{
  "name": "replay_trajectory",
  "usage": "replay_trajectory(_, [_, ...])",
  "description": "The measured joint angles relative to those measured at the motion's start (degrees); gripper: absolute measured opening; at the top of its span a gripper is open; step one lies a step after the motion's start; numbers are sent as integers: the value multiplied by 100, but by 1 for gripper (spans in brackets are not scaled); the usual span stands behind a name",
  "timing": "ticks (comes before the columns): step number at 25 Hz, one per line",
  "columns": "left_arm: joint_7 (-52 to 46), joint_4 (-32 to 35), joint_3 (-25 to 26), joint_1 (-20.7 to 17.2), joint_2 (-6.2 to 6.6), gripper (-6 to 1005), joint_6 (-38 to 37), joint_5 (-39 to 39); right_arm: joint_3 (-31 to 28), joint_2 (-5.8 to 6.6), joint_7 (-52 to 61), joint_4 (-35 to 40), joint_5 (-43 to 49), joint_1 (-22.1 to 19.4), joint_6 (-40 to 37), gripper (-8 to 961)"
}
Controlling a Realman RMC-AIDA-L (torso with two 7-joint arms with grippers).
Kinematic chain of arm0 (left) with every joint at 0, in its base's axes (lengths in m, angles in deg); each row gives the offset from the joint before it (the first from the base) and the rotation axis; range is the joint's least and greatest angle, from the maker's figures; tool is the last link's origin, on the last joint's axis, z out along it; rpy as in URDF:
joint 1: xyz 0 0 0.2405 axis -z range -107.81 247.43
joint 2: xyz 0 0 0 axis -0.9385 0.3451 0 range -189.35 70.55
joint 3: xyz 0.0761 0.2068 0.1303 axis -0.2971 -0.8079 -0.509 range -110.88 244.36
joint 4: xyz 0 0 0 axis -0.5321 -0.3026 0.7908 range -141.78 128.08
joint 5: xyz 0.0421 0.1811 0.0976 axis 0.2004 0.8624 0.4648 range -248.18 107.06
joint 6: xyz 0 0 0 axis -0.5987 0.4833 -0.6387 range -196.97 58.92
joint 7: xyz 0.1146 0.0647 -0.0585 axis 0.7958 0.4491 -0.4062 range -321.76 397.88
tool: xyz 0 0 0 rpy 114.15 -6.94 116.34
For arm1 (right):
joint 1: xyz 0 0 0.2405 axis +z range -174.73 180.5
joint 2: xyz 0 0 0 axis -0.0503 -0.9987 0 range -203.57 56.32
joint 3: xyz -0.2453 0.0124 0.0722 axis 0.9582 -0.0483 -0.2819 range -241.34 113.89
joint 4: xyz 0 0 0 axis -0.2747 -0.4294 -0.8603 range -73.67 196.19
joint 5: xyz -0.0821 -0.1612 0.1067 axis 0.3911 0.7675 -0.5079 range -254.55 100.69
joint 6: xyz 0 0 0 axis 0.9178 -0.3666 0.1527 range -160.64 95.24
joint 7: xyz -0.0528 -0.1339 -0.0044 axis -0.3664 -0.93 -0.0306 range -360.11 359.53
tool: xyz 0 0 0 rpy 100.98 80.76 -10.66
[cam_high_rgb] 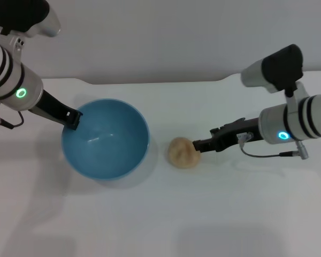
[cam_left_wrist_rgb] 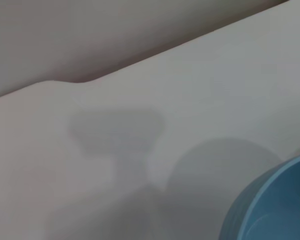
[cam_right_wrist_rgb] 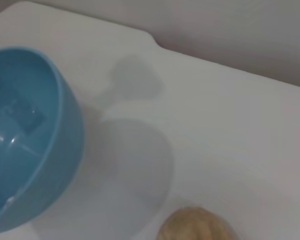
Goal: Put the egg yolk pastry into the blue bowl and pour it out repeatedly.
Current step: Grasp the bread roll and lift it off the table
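White tabletop carries everything, and the largest thing on it is the blue bowl, upright and with nothing in it that I can see. The left end effector sits at the bowl's rim on the side away from the pastry, its dark tip over the edge; it looks clamped on the rim, though whether the fingers truly pinch it I cannot tell. Glossy and hard, the bowl will likely be stiff and somewhat slippery, so a rim pinch, one finger inside and one outside, seems the sensible hold for tipping, and a firm squeeze would guard against it swivelling. The bowl looks light enough for one arm. The right end effector reaches in from the far side with its tip touching or just beside the egg yolk pastry, which rests on the tabletop between that tip and the bowl, near the bowl's wall but clear of it. How far apart the right fingers stand I cannot tell. Matte and creased, the pastry is probably light, soft and crumbly; a gentle grip across its widest middle, low on the sides, should hold it without denting or cracking the crust.
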Motion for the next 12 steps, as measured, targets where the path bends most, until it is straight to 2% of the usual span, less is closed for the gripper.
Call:
replay_trajectory(3, [-2,0,-17,19,-7,12,10,2,215,-1,13,-31,-16,66,85,541])
replay_trajectory(8, [-77,0,-58,22,-10,12,15,2,250,-2,20,-270,-17,149,252,532])
replay_trajectory(12, [-83,1,-81,25,-17,12,17,-2,449,-27,3,-520,-185,155,681,524])
